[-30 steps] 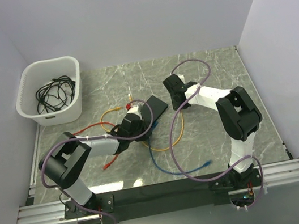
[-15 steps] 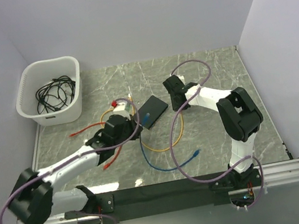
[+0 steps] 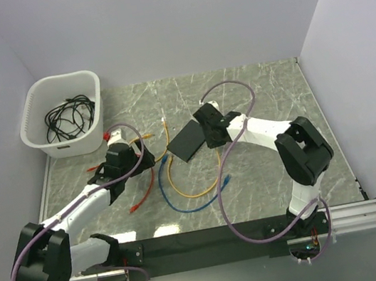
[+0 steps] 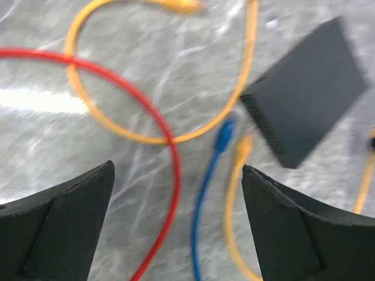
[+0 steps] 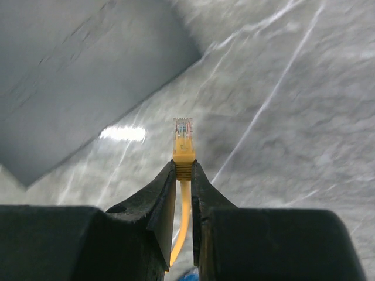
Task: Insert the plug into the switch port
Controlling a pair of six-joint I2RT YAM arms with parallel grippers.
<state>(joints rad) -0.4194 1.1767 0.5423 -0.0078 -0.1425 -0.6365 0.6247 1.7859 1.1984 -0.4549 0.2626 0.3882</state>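
Observation:
The switch [image 3: 188, 140] is a flat black box lying mid-table; it also shows in the left wrist view [image 4: 310, 99] and fills the upper left of the right wrist view [image 5: 76, 70]. My right gripper [image 3: 209, 135] hovers at the switch's right end, shut [image 5: 183, 167] on a yellow plug [image 5: 183, 143] that sticks out past the fingertips, a short way off the box's edge. My left gripper [image 3: 137, 162] is left of the switch, open [image 4: 177, 167] and empty above the red cable [image 4: 158, 126], blue cable [image 4: 202, 205] and yellow cable [image 4: 234, 193]. The blue plug [image 4: 224, 133] lies just short of the switch.
A white basket [image 3: 35, 133] holding black cables stands at the back left. Red [image 3: 148, 179], yellow [image 3: 182, 188] and blue [image 3: 185, 208] cable loops sprawl over the marble in front of the switch. Walls close in the table on three sides.
My left arm has swung left, away from the switch, and its jaws have opened. The right gripper has moved left with the yellow plug. The blue and yellow cables have shifted.

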